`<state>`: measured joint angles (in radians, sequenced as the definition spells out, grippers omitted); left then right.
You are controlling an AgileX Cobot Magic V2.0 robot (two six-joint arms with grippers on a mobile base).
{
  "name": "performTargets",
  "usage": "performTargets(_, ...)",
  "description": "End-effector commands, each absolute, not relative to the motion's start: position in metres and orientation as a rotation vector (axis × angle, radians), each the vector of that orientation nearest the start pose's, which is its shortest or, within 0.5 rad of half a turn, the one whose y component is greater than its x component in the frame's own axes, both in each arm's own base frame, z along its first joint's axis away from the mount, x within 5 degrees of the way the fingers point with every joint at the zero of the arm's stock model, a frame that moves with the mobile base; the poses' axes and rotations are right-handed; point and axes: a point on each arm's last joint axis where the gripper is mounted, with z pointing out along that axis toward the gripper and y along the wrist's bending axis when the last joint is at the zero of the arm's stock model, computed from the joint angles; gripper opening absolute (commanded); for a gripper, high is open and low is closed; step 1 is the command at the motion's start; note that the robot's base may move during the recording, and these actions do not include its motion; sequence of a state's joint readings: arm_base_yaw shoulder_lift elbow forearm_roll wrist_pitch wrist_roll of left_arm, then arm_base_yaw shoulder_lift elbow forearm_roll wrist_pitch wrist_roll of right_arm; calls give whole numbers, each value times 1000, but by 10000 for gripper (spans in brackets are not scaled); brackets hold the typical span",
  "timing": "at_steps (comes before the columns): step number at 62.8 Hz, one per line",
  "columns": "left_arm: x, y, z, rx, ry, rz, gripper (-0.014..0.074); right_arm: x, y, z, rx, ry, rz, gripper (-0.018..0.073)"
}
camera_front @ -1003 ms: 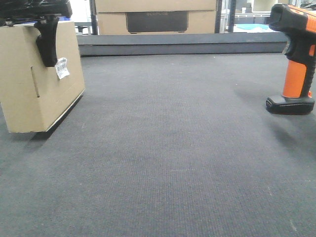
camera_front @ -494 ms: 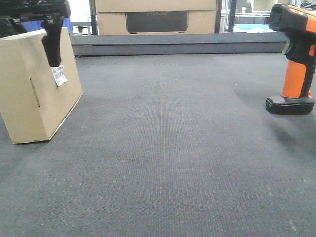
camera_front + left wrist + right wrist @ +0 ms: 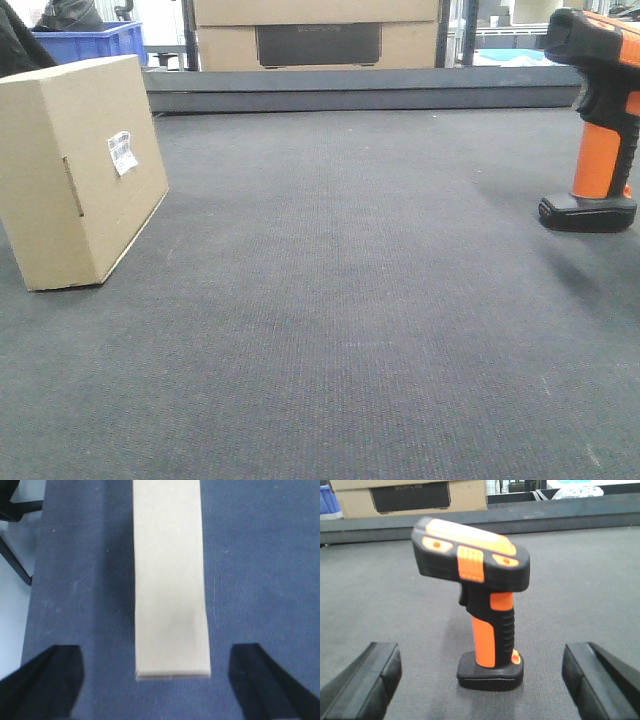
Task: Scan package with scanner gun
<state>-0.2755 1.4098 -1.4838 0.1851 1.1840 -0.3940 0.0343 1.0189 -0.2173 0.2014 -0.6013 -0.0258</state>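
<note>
Cardboard package (image 3: 80, 170) now stands freed at the mat's (image 3: 340, 300) left, left gripper (image 3: 155, 680) lifted clear and spread wide, while the right gripper (image 3: 485, 680) gapes around the upright, ungrasped scanner gun (image 3: 480, 595).

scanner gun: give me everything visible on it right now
The scanner gun is pistol-shaped: a black head with orange trim and buttons on top, an orange handle with a ribbed black grip, and a flat black base. It looks like plastic and rubber. It stands upright on its base on the dark grey mat, at the right edge of the front view. The right gripper is open, fingers on either side of it, not touching. Nothing else touches it.
</note>
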Motion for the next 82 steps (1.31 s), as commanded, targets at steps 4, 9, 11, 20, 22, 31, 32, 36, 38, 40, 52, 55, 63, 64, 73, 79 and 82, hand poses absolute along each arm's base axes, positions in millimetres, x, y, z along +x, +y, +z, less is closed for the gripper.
performTargets(4, 252, -56, 386, -106, 2520, -31, 266, 164, -2, 232, 164, 1707, 62, 559)
performTargets(9, 236, -52, 377, -89, 2476, -38, 118, 156, -1, 234, 159, 1741, 80, 557)
performTargets(11, 228, -49, 372, -85, 2455, -45, 47, 152, 0, 234, 156, 1760, 87, 542)
performTargets(20, 197, -31, 352, -122, 2392, -52, -109, 136, 2, 234, 142, 1834, 119, 332)
performTargets(22, 192, -27, 349, -128, 2382, -46, -109, 133, 3, 234, 139, 1845, 124, 251)
performTargets(31, 166, -14, 331, -55, 2300, -35, -109, 119, 4, 236, 125, 1867, 145, -97)
performTargets(32, 164, -13, 327, -43, 2297, -38, -109, 117, 5, 236, 124, 1866, 146, -137)
performTargets(36, 155, -14, 322, -1, 2247, -65, -109, 113, 5, 239, 121, 1843, 150, -167)
performTargets(38, 150, -14, 318, 20, 2223, -83, -107, 112, 4, 241, 120, 1826, 151, -167)
performTargets(40, 144, -16, 313, 40, 2195, -105, -99, 109, 4, 243, 118, 1814, 152, -167)
performTargets(52, 105, -13, 299, 37, 2009, -133, -90, 94, 5, 246, 103, 1788, 167, -167)
performTargets(55, 97, -11, 296, 42, 1975, -126, -90, 91, 6, 247, 99, 1786, 171, -167)
performTargets(63, 72, -8, 290, 47, 1871, -118, -90, 78, 6, 251, 88, 1732, 180, -167)
performTargets(64, 70, -8, 289, 47, 1860, -118, -90, 76, 6, 251, 87, 1728, 181, -167)
performTargets(73, 45, -5, 285, 44, 1744, -124, -91, 59, 7, 250, 65, 1713, 195, -167)
performTargets(79, 33, -3, 286, 53, 1673, -100, -91, 49, 7, 252, 56, 1665, 200, -167)
performTargets(82, 27, -2, 287, 54, 1639, -93, -91, 44, 7, 254, 53, 1628, 200, -167)
